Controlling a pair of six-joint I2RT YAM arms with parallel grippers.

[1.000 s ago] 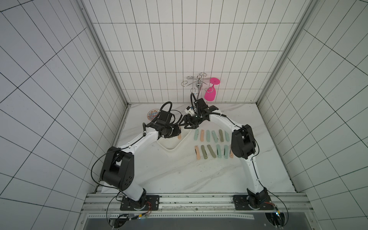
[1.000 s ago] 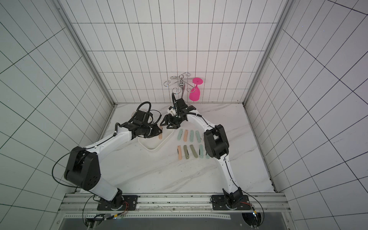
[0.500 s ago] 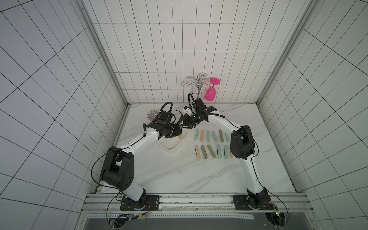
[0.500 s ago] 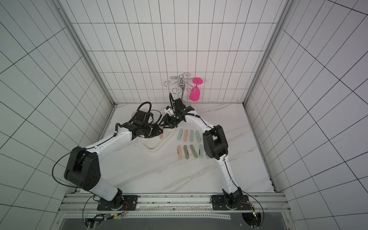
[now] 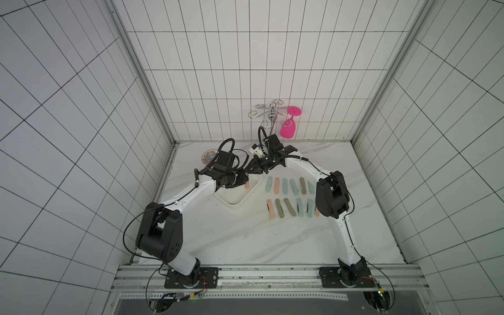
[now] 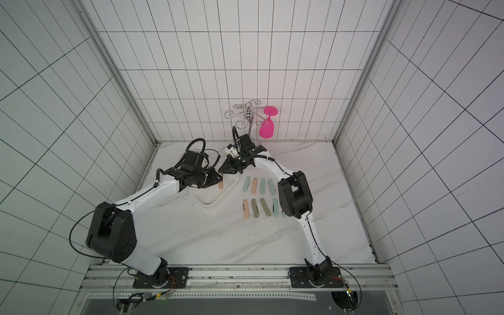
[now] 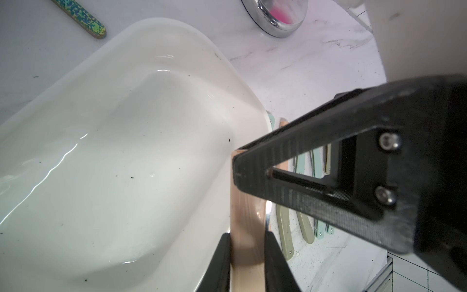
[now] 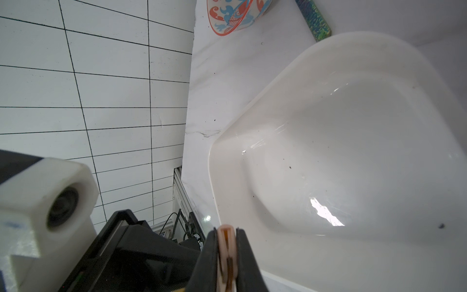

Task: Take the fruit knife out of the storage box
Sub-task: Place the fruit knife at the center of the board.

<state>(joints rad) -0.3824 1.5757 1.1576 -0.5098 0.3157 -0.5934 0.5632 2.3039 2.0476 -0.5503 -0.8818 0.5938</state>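
Right now both your grippers are clamping one knife (image 7: 246,212), a slim, peach, smooth-sided folded piece. Your right gripper is squeezing its flat faces at one end, and your left gripper is pinching the other end edge-on. The knife is hanging over the glossy white, round-cornered box (image 7: 126,151), by the wall facing the pastel knives (image 5: 289,206) lying beside the box.
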